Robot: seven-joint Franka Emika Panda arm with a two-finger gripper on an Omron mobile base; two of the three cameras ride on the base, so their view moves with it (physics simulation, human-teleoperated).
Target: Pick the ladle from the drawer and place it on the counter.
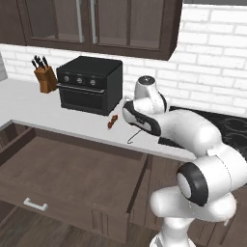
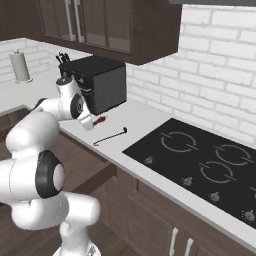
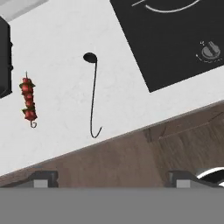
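— What's the room like?
— A kitchen: white brick wall, dark brown cabinets, wood floor. My worktop [image 3: 65,52] is a pale grey-white slab.
— Where's the ladle?
— The ladle [image 3: 93,94] lies flat on the worktop, alone, its bowl toward twelve o'clock in my hand view and its hooked end near the front edge. The drawer [image 1: 62,173] stands pulled out below.
— And your hand?
— My hand [image 3: 111,177] is released, fingers spread wide, hovering above the ladle with nothing in it.
— Count things?
— One skewer [image 3: 29,99] at nine o'clock of the ladle, one black oven [image 1: 89,84], one knife block [image 1: 45,77], one stovetop [image 2: 200,160], one paper towel roll [image 2: 21,66]. I can read no writing.
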